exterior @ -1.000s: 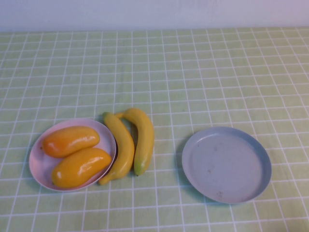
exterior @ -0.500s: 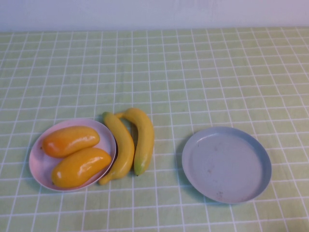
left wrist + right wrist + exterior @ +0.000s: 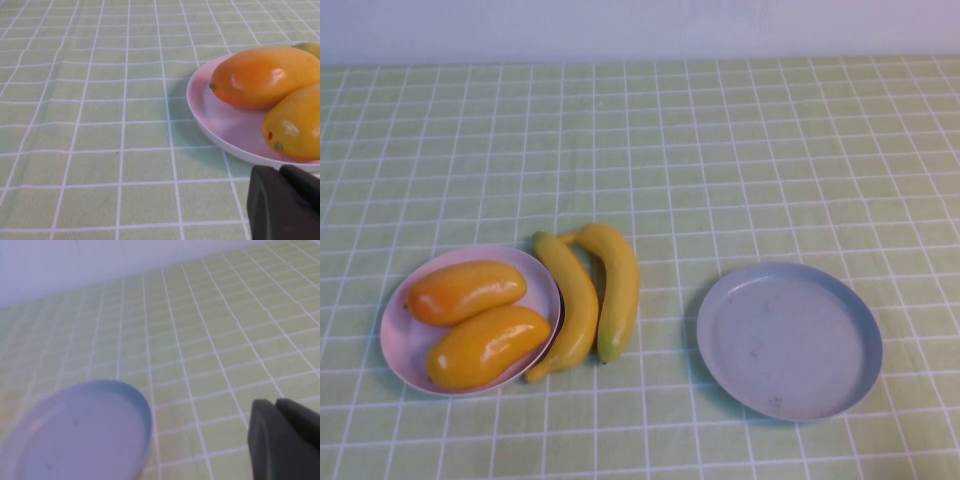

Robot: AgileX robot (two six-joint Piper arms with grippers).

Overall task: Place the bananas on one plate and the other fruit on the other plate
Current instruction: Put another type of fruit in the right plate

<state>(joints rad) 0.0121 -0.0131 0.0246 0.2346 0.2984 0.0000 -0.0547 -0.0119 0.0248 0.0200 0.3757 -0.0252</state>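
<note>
Two yellow bananas [image 3: 575, 300] [image 3: 617, 285] lie side by side on the cloth, right of the pale pink plate [image 3: 400, 345]. One of them touches its rim. Two orange mango-like fruits [image 3: 465, 291] [image 3: 488, 345] lie on that plate. The grey-blue plate [image 3: 788, 340] is empty at the right. Neither arm shows in the high view. In the left wrist view my left gripper [image 3: 280, 170] is shut and empty, just short of the pink plate [image 3: 215, 120] and its fruits [image 3: 265, 75] [image 3: 297, 122]. In the right wrist view my right gripper [image 3: 276, 402] is shut and empty beside the grey-blue plate [image 3: 75, 440].
A green checked tablecloth [image 3: 720, 150] covers the whole table up to a pale wall [image 3: 640, 25] at the back. Nothing else stands on it.
</note>
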